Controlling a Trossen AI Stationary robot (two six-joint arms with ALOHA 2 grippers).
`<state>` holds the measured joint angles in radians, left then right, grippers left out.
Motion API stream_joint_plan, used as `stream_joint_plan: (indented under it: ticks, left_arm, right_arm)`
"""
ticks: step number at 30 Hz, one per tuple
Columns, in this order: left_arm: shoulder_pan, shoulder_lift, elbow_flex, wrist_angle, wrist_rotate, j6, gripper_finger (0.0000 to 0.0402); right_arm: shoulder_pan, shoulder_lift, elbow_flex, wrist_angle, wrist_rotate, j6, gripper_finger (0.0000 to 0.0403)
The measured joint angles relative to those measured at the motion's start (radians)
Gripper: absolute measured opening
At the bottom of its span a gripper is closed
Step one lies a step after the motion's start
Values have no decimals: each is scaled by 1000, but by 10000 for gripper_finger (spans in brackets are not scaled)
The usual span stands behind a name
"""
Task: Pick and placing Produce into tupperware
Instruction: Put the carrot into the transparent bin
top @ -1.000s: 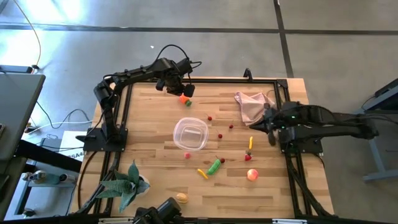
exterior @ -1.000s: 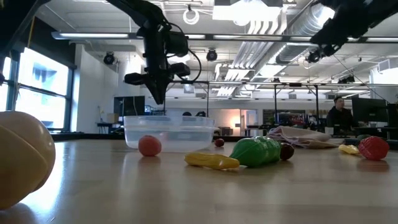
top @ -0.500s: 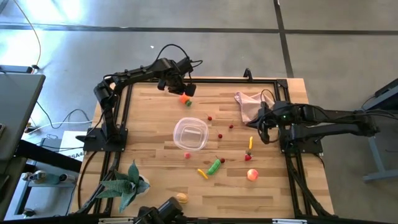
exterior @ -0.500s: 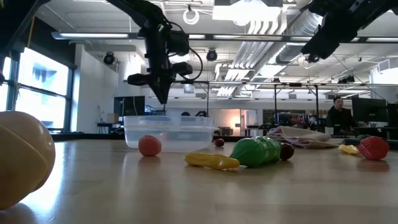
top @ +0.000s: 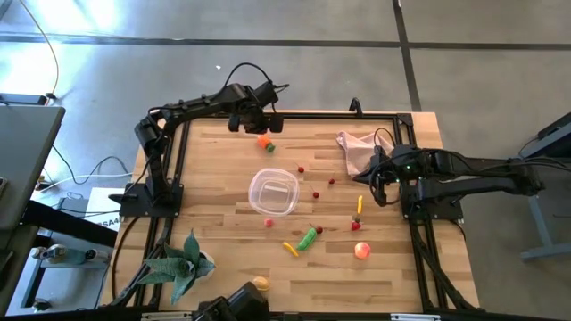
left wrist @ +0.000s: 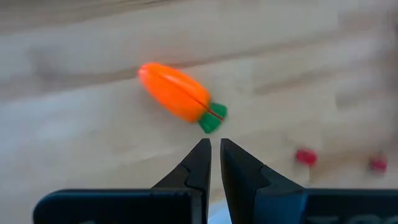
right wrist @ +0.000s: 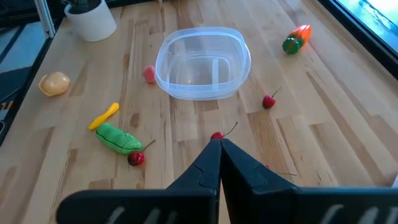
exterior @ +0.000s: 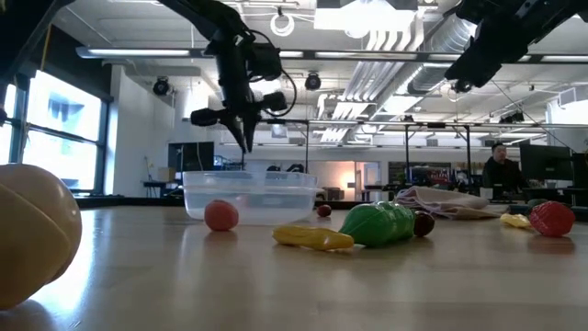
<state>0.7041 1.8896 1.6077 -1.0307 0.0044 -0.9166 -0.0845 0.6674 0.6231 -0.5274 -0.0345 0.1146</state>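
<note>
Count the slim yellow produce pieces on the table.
2. One slim yellow piece lies beside the green pepper; the other yellow piece lies between the pink cloth and the red strawberry. None seems hidden.

A bright orange plastic carrot (left wrist: 175, 99) with a green stub end lies on the pale, streaky-grained wooden surface (top: 223, 178). The clear plastic tub (right wrist: 202, 61) has a whitish rim. The long pepper (right wrist: 118, 138) is green, the cherries (right wrist: 268, 101) red, the crumpled cloth (top: 360, 150) pink.

No legible text or labels except the large letters on the white sheet at the left edge of the table
</note>
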Motion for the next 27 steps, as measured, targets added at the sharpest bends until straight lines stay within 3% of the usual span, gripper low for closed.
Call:
stream_joint_plan:
  ticks: [3, 6, 22, 27]
  left_arm:
    - [-6, 0, 0, -33, -75, -246, 26]
    - [-6, 0, -1, -43, -94, -368, 26]
    - [-60, 115, -1, 63, -95, -572, 26]
    - [-63, 174, -1, 98, -50, -582, 26]
  right_arm:
    - [0, 0, 0, 0, 0, -2, 0]
    - [0, 0, 0, 0, 0, -1, 0]
    - [0, 0, 0, -4, 0, -2, 0]
    - [0, 0, 0, -4, 0, -2, 0]
